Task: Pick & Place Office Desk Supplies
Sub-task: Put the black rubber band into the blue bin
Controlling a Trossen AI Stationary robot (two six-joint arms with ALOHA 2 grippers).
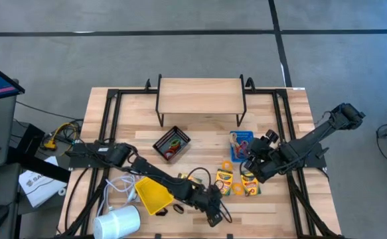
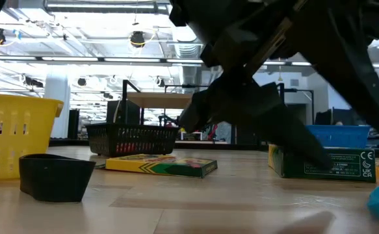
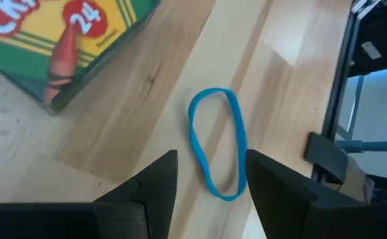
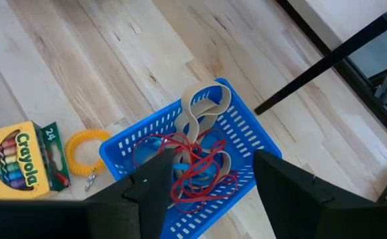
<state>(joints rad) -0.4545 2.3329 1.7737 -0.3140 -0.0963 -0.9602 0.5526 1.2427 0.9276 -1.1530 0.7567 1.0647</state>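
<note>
Left wrist view: the left gripper (image 3: 210,182) points down at the bench (image 3: 147,119), fingers (image 3: 156,182) released, a blue rubber band (image 3: 216,143) lying between their tips. The right gripper (image 4: 210,179) hangs spread, grasping nothing, over the blue bin (image 4: 140,149) of bands.

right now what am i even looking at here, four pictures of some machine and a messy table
Two robot arms work at a wooden table. One picture looks down from above, one looks level across the tabletop, and two come from cameras on the arms' wrists. The left pincer hangs open over a blue rubber band beside a crayon box. The right pincer hangs open over a blue bin holding red and tan bands. A yellow bin and a black bin also sit there. Nothing is held.
</note>
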